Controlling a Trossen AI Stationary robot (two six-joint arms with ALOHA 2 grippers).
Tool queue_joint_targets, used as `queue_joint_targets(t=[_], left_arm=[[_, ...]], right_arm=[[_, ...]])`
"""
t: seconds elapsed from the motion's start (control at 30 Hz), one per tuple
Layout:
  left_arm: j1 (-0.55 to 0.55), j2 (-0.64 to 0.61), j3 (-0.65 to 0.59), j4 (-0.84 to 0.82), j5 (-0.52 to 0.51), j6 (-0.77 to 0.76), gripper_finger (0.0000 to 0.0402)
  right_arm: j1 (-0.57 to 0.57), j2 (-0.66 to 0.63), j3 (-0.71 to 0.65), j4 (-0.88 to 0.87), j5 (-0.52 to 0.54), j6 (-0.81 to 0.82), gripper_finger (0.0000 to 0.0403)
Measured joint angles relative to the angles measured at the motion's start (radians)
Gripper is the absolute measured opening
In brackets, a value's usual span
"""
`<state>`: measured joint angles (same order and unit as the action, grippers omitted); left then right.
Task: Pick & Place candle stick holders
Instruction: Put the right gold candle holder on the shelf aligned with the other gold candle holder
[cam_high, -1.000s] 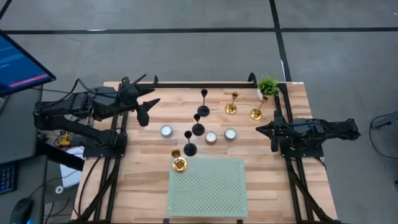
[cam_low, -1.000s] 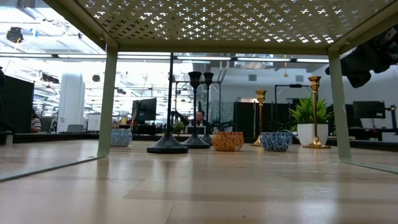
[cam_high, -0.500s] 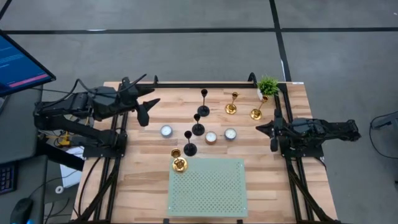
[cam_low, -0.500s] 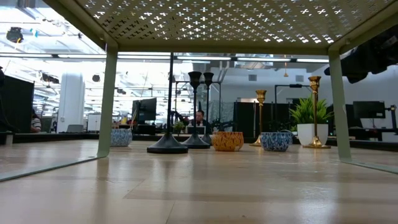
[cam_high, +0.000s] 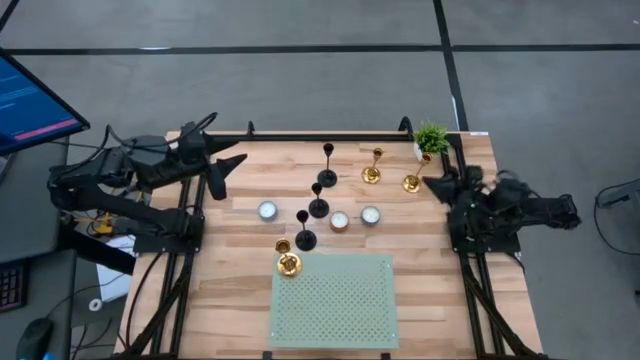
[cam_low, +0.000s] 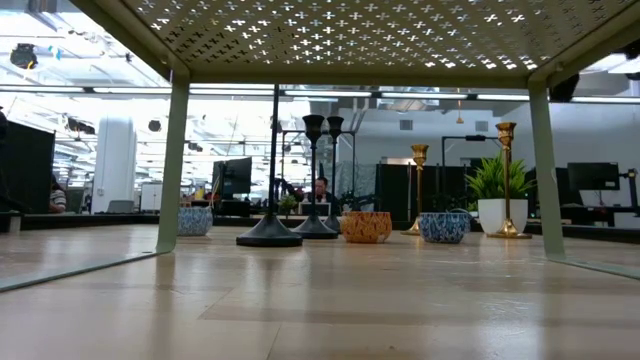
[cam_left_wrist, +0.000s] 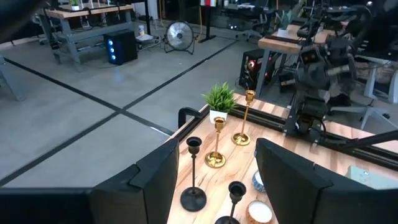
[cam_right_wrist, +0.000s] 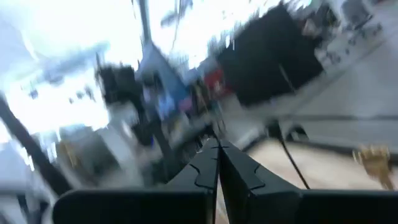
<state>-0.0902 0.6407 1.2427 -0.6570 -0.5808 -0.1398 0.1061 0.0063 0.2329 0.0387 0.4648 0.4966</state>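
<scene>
Three black candle stick holders (cam_high: 327, 165) (cam_high: 318, 200) (cam_high: 304, 232) and two gold ones (cam_high: 372, 167) (cam_high: 411, 180) (cam_high: 288, 262) stand upright on their round bases on the wooden table; a third gold one stands on the green rack. My left gripper (cam_high: 222, 172) hovers open over the table's far left, empty; in its wrist view (cam_left_wrist: 216, 149) two black holders (cam_left_wrist: 193, 180) and two gold holders (cam_left_wrist: 216, 146) show ahead. My right gripper (cam_high: 432, 183) is shut and empty (cam_right_wrist: 216, 149), raised near the right edge, just right of the rightmost gold holder.
A green perforated rack (cam_high: 335, 300) stands at the near middle, the low camera beneath it (cam_low: 360, 40). Three small bowls (cam_high: 267, 210) (cam_high: 339, 220) (cam_high: 371, 214) sit among the holders. A potted plant (cam_high: 430, 138) stands at the far right corner.
My right gripper has risen, leaving the low view upward, and swung toward the far edge, nearer the rightmost gold holder. My left gripper has drawn back a little toward the table's left edge. The holders have not moved.
</scene>
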Motion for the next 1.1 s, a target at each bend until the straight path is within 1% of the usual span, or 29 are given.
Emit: queue_joint_targets(t=[0.2, 0.27, 0.37, 0.5, 0.6, 0.7, 0.8, 0.87, 0.97, 1.03, 1.1], left_arm=[[0.000, 0.001, 0.000, -0.001, -0.002, 0.000, 0.0214], [0.000, 0.000, 0.000, -0.003, -0.002, 0.000, 0.0214], [0.000, 0.001, 0.000, -0.008, -0.002, 0.000, 0.0214], [0.000, 0.000, 0.000, -0.008, -0.002, 0.001, 0.0214], [0.000, 0.000, 0.000, -0.008, -0.002, 0.000, 0.0214], [0.000, -0.006, 0.000, -0.008, -0.002, 0.001, 0.0214], [0.000, -0.007, 0.000, -0.009, -0.002, 0.002, 0.0214], [0.000, -0.007, 0.000, -0.009, -0.002, 0.002, 0.0214], [0.000, -0.007, 0.000, -0.009, -0.002, 0.004, 0.0214], [0.000, -0.007, 0.000, -0.009, -0.002, 0.003, 0.0214], [0.000, -0.007, 0.000, -0.009, -0.002, 0.002, 0.0214]], right_arm=[[-0.011, 0.000, 0.000, 0.283, 0.009, 0.048, 0.0006], [-0.010, 0.000, 0.001, 0.347, 0.010, 0.084, 0.0006], [-0.015, 0.000, 0.001, 0.374, 0.066, 0.083, 0.0006], [-0.017, 0.022, 0.014, 0.376, 0.068, 0.077, 0.0006], [-0.017, 0.094, 0.056, 0.372, 0.069, 0.061, 0.0006], [-0.017, 0.212, 0.136, 0.363, 0.064, -0.031, 0.0006], [-0.017, 0.354, 0.261, 0.283, 0.067, -0.147, 0.0006], [-0.017, 0.439, 0.367, 0.156, 0.107, -0.221, 0.0006], [-0.017, 0.555, 0.559, -0.126, 0.176, -0.296, 0.0016], [-0.017, 0.624, 0.688, -0.329, 0.221, -0.318, 0.0035], [-0.017, 0.689, 0.809, -0.511, 0.264, -0.315, 0.0063]])
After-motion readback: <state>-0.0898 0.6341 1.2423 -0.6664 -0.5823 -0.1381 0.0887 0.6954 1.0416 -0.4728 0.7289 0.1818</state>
